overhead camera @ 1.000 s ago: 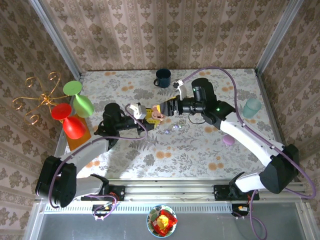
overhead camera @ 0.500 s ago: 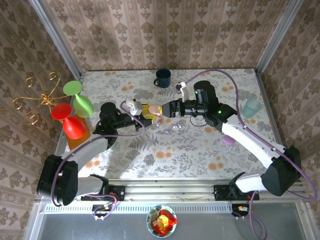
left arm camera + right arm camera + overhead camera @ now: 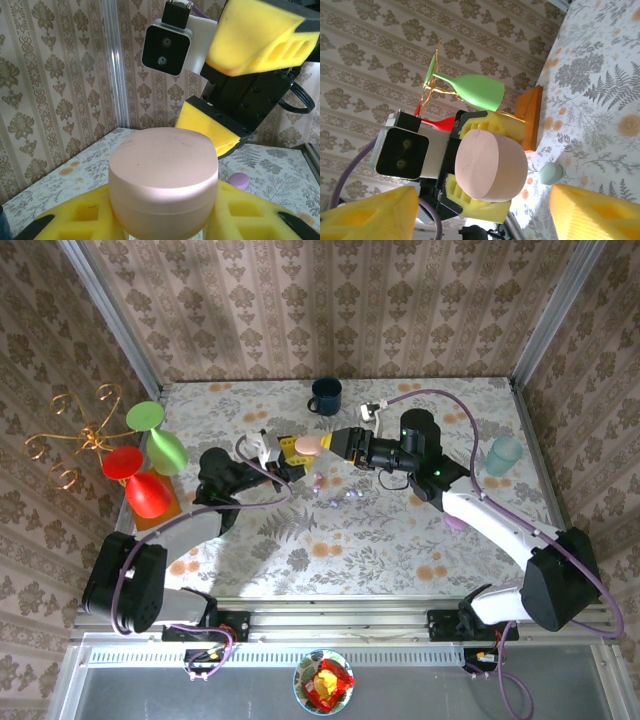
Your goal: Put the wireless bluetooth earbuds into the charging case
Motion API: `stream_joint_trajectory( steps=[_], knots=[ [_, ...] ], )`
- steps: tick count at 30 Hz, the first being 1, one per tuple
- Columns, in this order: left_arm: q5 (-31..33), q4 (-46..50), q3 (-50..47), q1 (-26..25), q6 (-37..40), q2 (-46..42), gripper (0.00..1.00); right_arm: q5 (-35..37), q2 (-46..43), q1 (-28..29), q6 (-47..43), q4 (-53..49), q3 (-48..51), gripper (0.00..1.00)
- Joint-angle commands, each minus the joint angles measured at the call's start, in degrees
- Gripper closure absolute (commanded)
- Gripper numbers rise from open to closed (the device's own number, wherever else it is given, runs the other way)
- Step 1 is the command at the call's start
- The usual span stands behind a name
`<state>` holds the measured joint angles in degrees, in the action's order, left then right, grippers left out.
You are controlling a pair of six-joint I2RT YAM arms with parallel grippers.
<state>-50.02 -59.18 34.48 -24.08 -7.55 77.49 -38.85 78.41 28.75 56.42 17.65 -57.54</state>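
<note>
Behind all else, at the middle of the floral desk's [image 3: 400,560] back edge: a blue mug [image 3: 325,395]. Just in front of the mug, lifted off the desk: a pink case [image 3: 307,444], lid down, clamped by its sides in the yellow left fingers [image 3: 290,450]. Facing it from the mug's right, close to the pink case but not touching: the right fingers [image 3: 345,438], spread wide and grasping nothing. Farther in front of the mug, loose on the desk below both wrists: the earbuds [image 3: 350,494], tiny pale bits, outside any case.

Far right of the mug, by the desk's edge: a teal cup [image 3: 504,455]. Right and well forward of the mug, half hidden by the right forearm: a lilac case [image 3: 455,522]. Far left of the mug: a green glass [image 3: 145,416] and a red glass [image 3: 148,495] around an orange block [image 3: 160,520], beside a gold wire stand [image 3: 70,435]. On the desk past the pink case, seen from the right wrist: a pale green case [image 3: 550,173].

Left arm: stretched low from its base toward the mug, wrist turned rightward. Right arm: bent at the elbow, forearm slanting back and left toward the mug, wrist about level.
</note>
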Motion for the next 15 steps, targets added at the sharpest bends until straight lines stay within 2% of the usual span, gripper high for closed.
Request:
stream_joint_trajectory(
  steps=[1,12,14,15],
  knots=[
    [0.3,-4.8,1.1,-0.8,-0.9,0.5,0.68,-3.6,0.9,0.3,3.6,6.0,-0.2,0.34],
    [2.0,-4.1,0.0,-1.7,0.2,-0.1,0.68,-5.6,4.9,0.6,4.7,5.3,-2.1,0.39],
    [2.2,-2.9,-0.1,-1.7,0.9,-0.5,0.68,-5.4,4.9,0.6,4.8,5.6,-2.1,0.42],
    [2.4,-2.3,-0.2,-1.7,1.3,-0.8,0.68,-5.2,4.8,0.6,4.8,5.8,-2.0,0.47]
  ],
)
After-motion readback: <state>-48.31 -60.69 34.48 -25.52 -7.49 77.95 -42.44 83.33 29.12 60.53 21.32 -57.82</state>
